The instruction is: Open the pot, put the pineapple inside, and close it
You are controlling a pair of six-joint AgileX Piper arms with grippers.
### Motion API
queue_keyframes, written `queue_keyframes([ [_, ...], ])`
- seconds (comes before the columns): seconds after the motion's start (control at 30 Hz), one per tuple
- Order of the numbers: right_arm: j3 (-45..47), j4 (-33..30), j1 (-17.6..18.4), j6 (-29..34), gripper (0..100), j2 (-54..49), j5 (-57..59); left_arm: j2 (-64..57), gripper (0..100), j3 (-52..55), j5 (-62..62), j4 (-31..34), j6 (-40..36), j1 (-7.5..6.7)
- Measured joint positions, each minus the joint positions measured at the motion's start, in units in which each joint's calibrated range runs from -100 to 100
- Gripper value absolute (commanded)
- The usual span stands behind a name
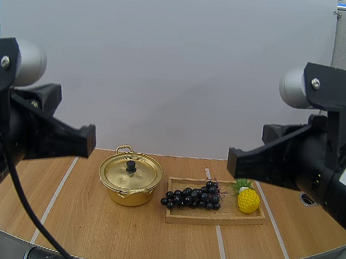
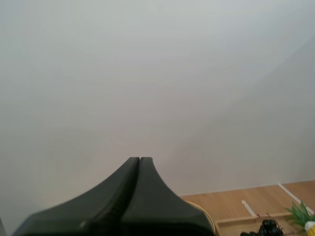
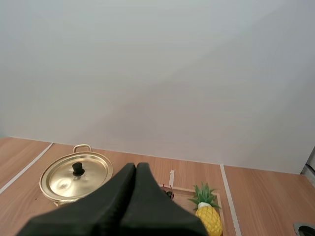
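A gold pot [image 1: 129, 178] stands left of centre on the table, its lid [image 1: 130, 171] on with a black knob [image 1: 131, 165]. To its right a wooden tray [image 1: 213, 214] carries a bunch of dark grapes [image 1: 193, 195] and a small yellow pineapple [image 1: 248, 199] with green leaves. My left gripper [image 2: 140, 160] is shut, raised high, with the tray's corner [image 2: 231, 225] far below. My right gripper [image 3: 136, 166] is shut as one dark wedge, raised above the pot [image 3: 74, 179] and the pineapple [image 3: 207, 212].
Both arms hang high at the sides of the high view, well above the wooden table [image 1: 87, 220]. White tape lines [image 1: 53, 197] run across the tabletop. A small round hole [image 1: 306, 199] sits at the table's right edge.
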Motion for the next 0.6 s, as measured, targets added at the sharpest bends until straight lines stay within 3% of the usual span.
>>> queue_keyframes([
  [0.33,-3.4,0.0,0.0,0.0,0,0.0,6.1,0.0,0,-3.1,19.0,0.0,1.3,0.0],
  [0.6,-3.6,-2.6,0.0,3.9,0,0.7,6.6,2.1,0,-3.5,21.1,0.0,6.6,0.0],
])
